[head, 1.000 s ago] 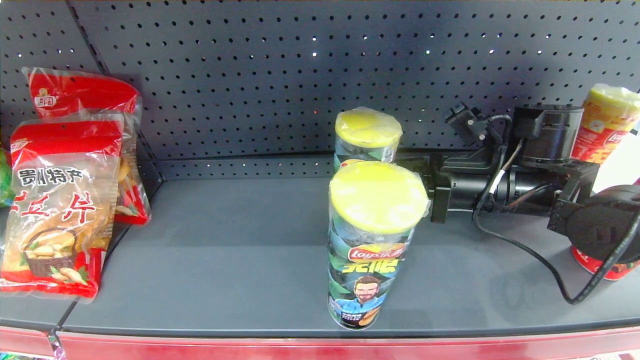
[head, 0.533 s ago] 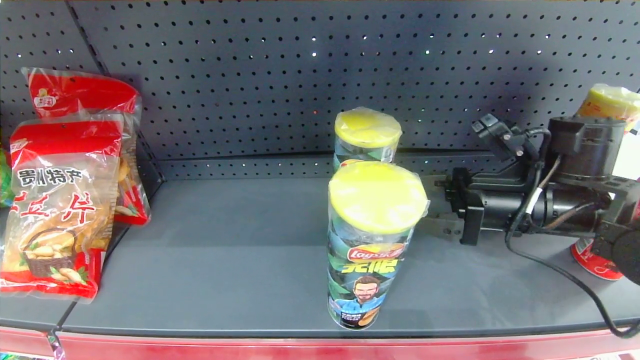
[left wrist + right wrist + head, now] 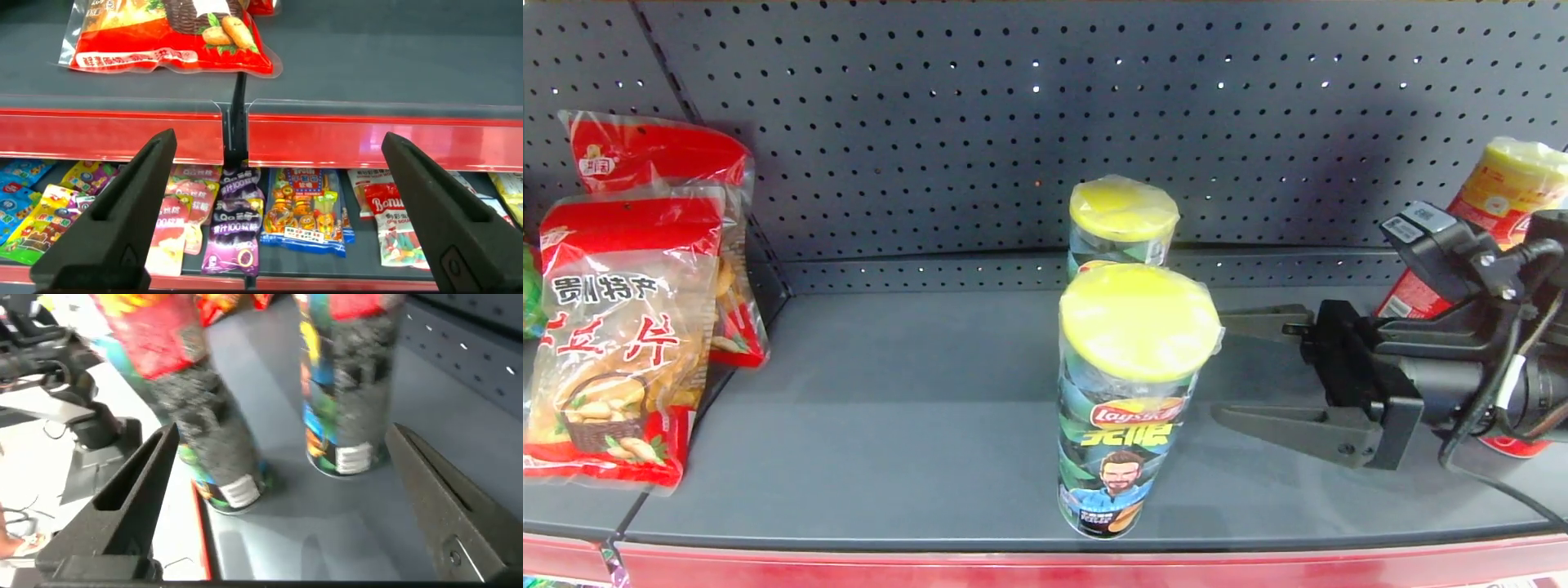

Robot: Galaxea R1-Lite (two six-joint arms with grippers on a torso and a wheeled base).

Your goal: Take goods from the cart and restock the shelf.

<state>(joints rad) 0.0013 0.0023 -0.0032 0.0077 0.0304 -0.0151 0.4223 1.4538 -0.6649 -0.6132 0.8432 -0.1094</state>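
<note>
- Two chip canisters, green card tubes with yellow plastic lids, stand upright on the grey shelf board: front canister near the edge, rear canister directly behind.
- Right gripper: jaws wide apart, empty, just beside the front canister.
- Left gripper: jaws apart, empty, before the red shelf rim.
- Handling, as judged: placement looks complete. The gripper should back out straight and level, sparing the red yellow-lidded canister by its wrist.
</note>
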